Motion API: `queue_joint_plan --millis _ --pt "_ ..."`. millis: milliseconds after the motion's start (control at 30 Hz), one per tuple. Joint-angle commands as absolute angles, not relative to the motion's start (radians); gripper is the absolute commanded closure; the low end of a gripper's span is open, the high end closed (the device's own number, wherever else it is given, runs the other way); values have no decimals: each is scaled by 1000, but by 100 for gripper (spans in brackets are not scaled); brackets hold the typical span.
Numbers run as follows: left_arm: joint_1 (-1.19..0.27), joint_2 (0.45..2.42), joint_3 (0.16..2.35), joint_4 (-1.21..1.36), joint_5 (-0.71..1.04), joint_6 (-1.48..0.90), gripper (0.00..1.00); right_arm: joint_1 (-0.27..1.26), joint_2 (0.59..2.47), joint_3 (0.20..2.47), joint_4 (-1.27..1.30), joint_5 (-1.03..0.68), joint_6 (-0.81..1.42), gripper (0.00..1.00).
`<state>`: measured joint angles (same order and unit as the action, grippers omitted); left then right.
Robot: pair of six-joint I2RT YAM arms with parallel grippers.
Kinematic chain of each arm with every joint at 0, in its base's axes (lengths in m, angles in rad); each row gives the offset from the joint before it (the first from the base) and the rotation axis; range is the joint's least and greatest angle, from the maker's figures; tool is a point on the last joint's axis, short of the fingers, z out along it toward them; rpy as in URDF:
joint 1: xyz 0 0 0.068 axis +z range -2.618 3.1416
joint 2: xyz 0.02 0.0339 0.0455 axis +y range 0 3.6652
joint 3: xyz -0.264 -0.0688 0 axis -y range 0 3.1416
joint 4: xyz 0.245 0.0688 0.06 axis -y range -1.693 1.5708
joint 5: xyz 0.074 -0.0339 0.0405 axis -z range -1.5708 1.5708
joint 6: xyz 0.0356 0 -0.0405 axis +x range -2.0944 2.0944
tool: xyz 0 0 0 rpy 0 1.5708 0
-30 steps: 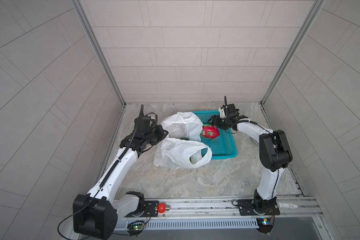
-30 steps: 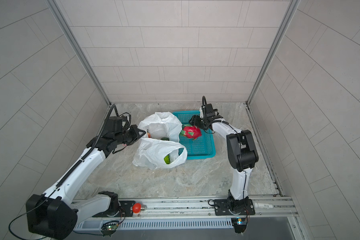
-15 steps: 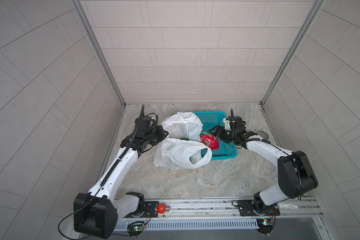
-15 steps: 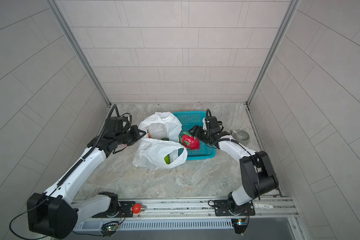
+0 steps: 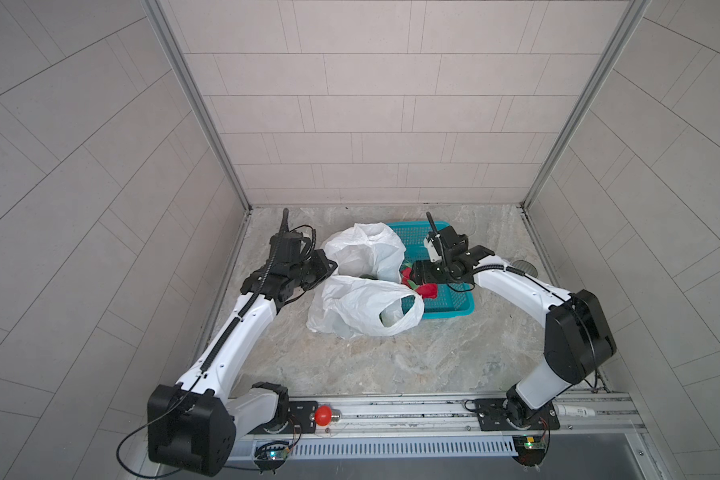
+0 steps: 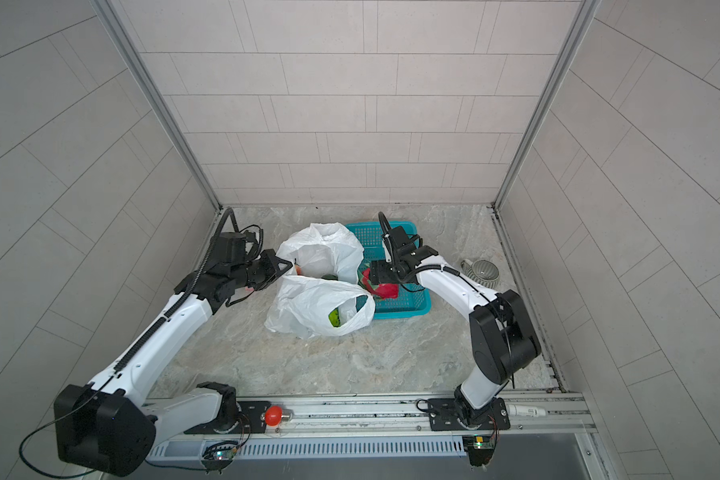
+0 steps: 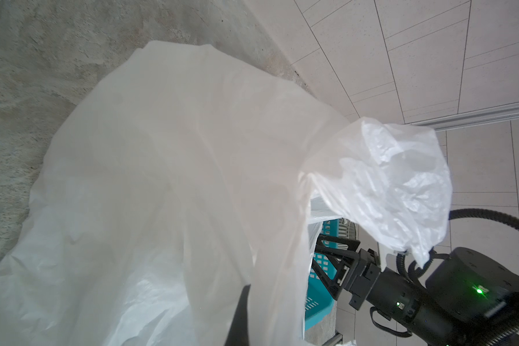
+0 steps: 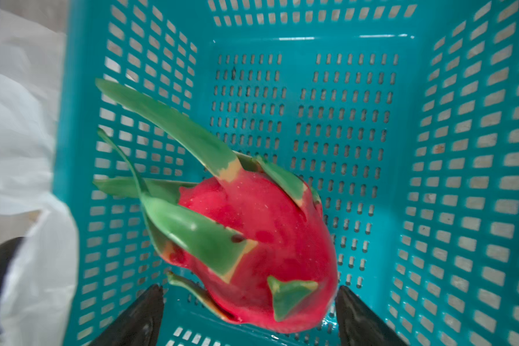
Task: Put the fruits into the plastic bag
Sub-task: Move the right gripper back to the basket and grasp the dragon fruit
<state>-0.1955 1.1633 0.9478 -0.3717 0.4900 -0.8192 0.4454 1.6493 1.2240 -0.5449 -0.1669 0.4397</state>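
The left gripper (image 5: pixel 329 266), jaws clamped, is pinching the left edge of the plastic bag (image 5: pixel 362 307); the right gripper (image 8: pixel 249 287), jaws apart, is straddling the dragon fruit (image 8: pixel 267 227) in the teal basket (image 8: pixel 312 104).

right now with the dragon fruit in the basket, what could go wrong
The right gripper has jaws open around the dragon fruit in the basket; closing on its green scales could let it slip. The bag looks floppy with a narrow mouth, held only by the left gripper, so the fruit may snag its rim.
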Motion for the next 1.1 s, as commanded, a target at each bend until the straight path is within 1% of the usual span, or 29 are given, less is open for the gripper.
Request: queue_joint_plan --millis 0,167,333,533,633,667,733,800,833,867,933,1067 --pt "-193 1154 958 -368 489 -818 100 451 1700 1276 -637 -74 373 14" --pt "-193 1148 954 -370 488 -816 100 463 1798 1334 -660 -49 336 13" --pt "-193 1151 958 -370 489 -816 100 479 1890 1414 -697 -66 319 13" --pt "-193 1149 960 -376 485 -807 100 485 1937 1388 -667 -90 355 14" --pt "-192 1148 957 -379 483 -805 100 484 1935 1360 -642 -100 371 17" --pt "-193 1147 958 -379 482 -805 100 485 1932 1352 -633 -100 376 20" --pt "-192 1145 958 -379 482 -804 100 480 1921 1340 -618 -107 386 34" --pt "-192 1144 959 -379 481 -804 100 473 1897 1321 -591 -129 399 51" --pt "-192 1144 959 -379 482 -804 100 468 1883 1313 -579 -140 408 56" --pt "-193 1143 959 -380 482 -804 100 460 1864 1301 -564 -155 416 60" --pt "-193 1140 957 -380 481 -803 100 446 1825 1279 -533 -182 430 63" --pt "-192 1138 953 -380 481 -802 100 415 1758 1251 -505 -215 455 74"
